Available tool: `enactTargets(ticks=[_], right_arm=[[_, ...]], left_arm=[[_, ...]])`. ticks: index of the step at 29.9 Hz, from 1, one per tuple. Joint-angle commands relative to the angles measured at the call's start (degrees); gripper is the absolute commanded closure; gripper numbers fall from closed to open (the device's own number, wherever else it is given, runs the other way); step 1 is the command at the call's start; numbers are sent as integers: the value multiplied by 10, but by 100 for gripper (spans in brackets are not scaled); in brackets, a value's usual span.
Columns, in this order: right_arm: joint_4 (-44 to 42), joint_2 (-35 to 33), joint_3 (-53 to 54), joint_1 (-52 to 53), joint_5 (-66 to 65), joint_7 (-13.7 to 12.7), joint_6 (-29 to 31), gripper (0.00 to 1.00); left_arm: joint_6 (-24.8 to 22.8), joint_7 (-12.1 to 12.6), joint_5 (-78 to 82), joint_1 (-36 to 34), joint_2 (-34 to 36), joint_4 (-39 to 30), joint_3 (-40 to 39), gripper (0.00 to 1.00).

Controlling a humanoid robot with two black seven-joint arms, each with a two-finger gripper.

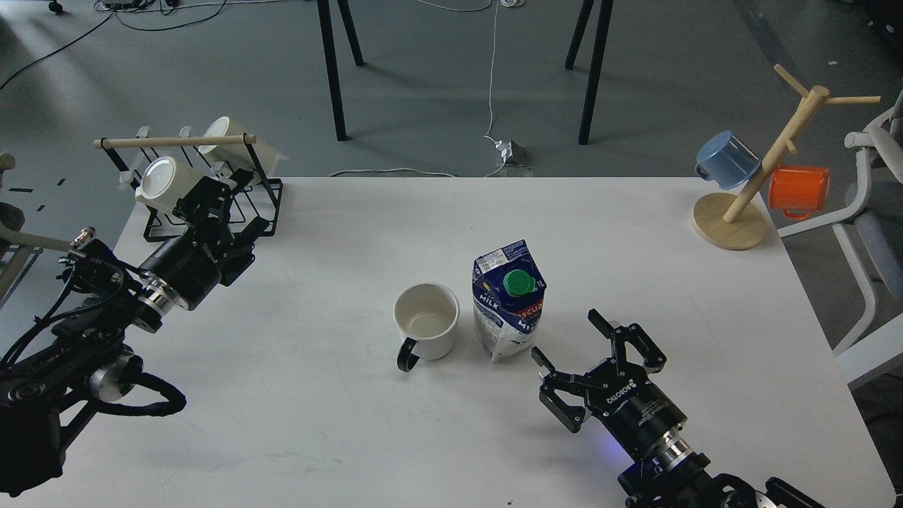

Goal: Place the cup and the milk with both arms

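The cream-white cup (pixel 426 322) with a black handle stands upright at the table's middle, its handle toward the front left. The blue and white milk carton (pixel 508 303) with a green cap stands upright just right of the cup, a small gap between them. My right gripper (pixel 568 339) is open and empty, a short way to the front right of the carton, not touching it. My left gripper (pixel 204 197) is at the far left by the black rack; its fingers are wide open and hold nothing.
A black wire rack (pixel 211 204) with a wooden bar holds two white mugs (pixel 166 183) at the back left. A wooden mug tree (pixel 748 204) with a blue mug (pixel 726 159) and an orange mug (pixel 798 190) stands at the back right corner.
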Motion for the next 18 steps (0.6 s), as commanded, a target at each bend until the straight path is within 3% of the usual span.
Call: enactTargets(ticks=[1, 11, 18], right_arm=[[20, -57, 19, -30, 0, 2, 0, 1], [-24, -154, 253, -35, 1, 3, 0, 1], [-131, -168, 255, 81, 0, 2, 0, 1]], left_arm=[[0, 0, -1, -2, 1, -1, -9, 2], [-8, 0, -4, 0, 20, -2, -60, 2], [-4, 0, -8, 12, 13, -17, -64, 2]])
